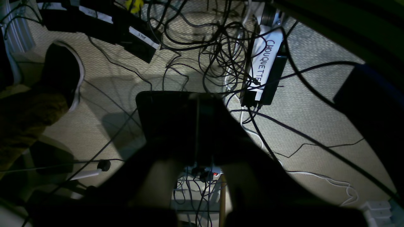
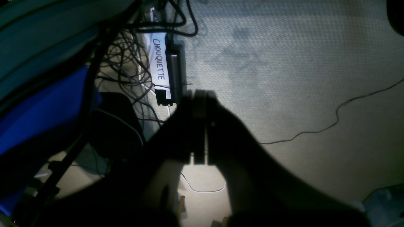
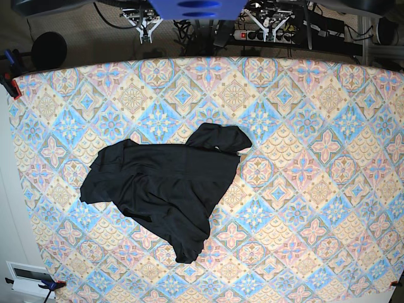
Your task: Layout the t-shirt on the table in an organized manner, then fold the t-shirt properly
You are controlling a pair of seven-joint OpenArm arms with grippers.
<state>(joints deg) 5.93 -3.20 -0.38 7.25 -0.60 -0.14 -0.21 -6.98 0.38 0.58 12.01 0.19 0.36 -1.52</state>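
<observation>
Black t-shirt (image 3: 165,186) lay crumpled on the patterned desk (image 3: 315,158), left of centre.
Left tool (image 1: 197,126) and right tool (image 2: 199,126) were both closed tight, empty, over the floor.

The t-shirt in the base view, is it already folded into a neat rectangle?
No, the t-shirt lies crumpled and irregular on the table.

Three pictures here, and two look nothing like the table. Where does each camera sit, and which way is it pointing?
Left wrist: on the left arm, pointing down at carpet and tangled cables; the shut left gripper fills the middle.
Right wrist: on the right arm, facing the floor; the shut right gripper is in the foreground.
Base: overhead, looking down on the table and crumpled t-shirt; both grippers sit at the top edge.
Both wrist views share the box labelled CHOUQUETTE.
</observation>
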